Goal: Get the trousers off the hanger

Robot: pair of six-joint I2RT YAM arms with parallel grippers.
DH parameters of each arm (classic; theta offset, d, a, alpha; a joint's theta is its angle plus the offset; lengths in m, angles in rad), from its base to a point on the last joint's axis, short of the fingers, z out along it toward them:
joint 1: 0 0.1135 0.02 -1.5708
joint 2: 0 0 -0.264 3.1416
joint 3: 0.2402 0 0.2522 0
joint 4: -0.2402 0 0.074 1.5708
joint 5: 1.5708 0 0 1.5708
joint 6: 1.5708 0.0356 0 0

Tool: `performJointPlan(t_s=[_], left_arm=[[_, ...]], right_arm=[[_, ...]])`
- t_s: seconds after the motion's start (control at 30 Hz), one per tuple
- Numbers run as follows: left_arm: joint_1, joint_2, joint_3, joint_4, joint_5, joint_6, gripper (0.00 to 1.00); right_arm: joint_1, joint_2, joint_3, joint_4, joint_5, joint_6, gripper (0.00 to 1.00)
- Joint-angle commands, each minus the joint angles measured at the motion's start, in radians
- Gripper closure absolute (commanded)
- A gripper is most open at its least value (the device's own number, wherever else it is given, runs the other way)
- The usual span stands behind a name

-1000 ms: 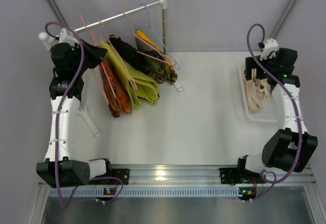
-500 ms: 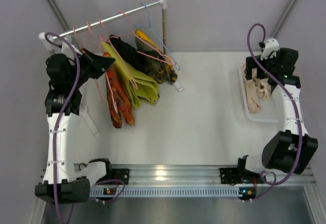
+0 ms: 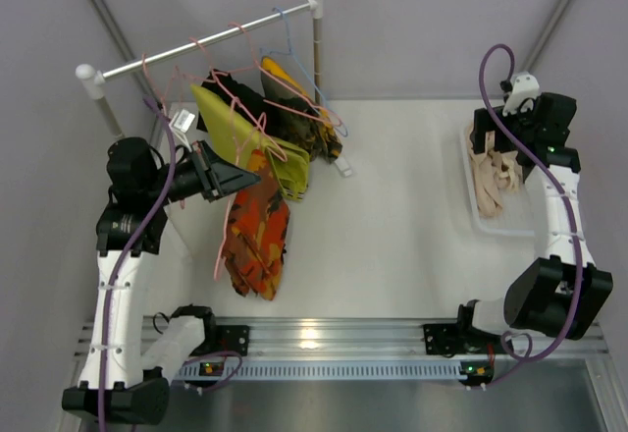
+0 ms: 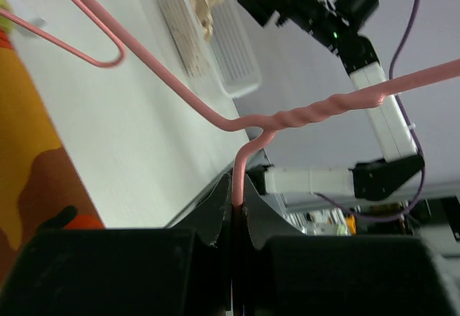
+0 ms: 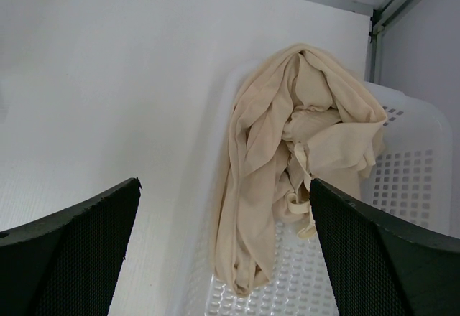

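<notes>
We've got the left gripper pinched tight on the thin pink wire hanger, biting the stem just under its twisted neck. You can see the wire running straight down between the closed jaws in the wrist view. Hanging from that hanger, out over the white table and away from the silver clothes rail, are the orange-red trousers with the dark pattern. They are not off the hanger yet.

So how do we do this well? To our eye, the wire is thin and round, so it may swivel in the pinch. We'd keep the grip firm and the hanger level, so the cloth doesn't slide off over the table. We'd also keep clear of the other pink hangers tangled by the yellow-green garment on the rail. The cloth wants pulling off the bar in one long draw, taken near the fold and not by a loose leg.

Over on the other side, the right gripper hangs with its fingers spread wide and nothing in them. It sits just above the white perforated plastic basket.

And what's in the basket? One pair, the plain pale beige trousers, bunched up against the far wall with one fold lying over the rim. We can see nothing else in there, and bare mesh shows beside the heap.
</notes>
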Motion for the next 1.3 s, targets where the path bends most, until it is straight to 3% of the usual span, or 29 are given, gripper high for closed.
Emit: performJointPlan(t_s=[0.0, 0.23, 0.5, 0.63, 0.73, 0.83, 1.0, 1.1, 1.27], left_arm=[[-0.079, -0.019, -0.009, 0.092, 0.19, 0.007, 1.0], [-0.328, 0.033, 0.0, 0.049, 0.148, 0.06, 1.0], [-0.327, -0.112, -0.059, -0.065, -0.076, 0.105, 1.0], [-0.325, -0.155, -0.095, -0.096, -0.036, 0.14, 1.0], [-0.33, -0.128, -0.098, -0.006, 0.029, 0.127, 1.0], [-0.372, -0.059, -0.073, 0.077, 0.032, 0.085, 1.0], [-0.562, 0.145, 0.052, 0.128, -0.002, 0.103, 1.0], [-0.737, 0.314, 0.245, 0.035, -0.063, 0.195, 1.0], [-0.782, 0.559, 0.53, 0.151, -0.177, 0.068, 1.0]], right_arm=[[0.017, -0.049, -0.01, 0.054, -0.043, 0.027, 0.0], [0.017, -0.062, -0.019, 0.048, -0.037, 0.021, 0.01], [0.017, -0.077, -0.039, 0.05, -0.031, 0.014, 0.0], [0.018, -0.071, -0.042, 0.051, -0.038, 0.03, 0.01], [0.02, -0.072, -0.041, 0.054, -0.04, 0.037, 0.0], [0.023, -0.075, -0.036, 0.056, -0.04, 0.037, 0.01], [0.025, -0.082, -0.03, 0.059, -0.032, 0.043, 0.01], [0.025, -0.089, -0.038, 0.062, -0.02, 0.046, 0.01], [0.023, -0.129, -0.07, 0.095, 0.018, 0.067, 0.01]])
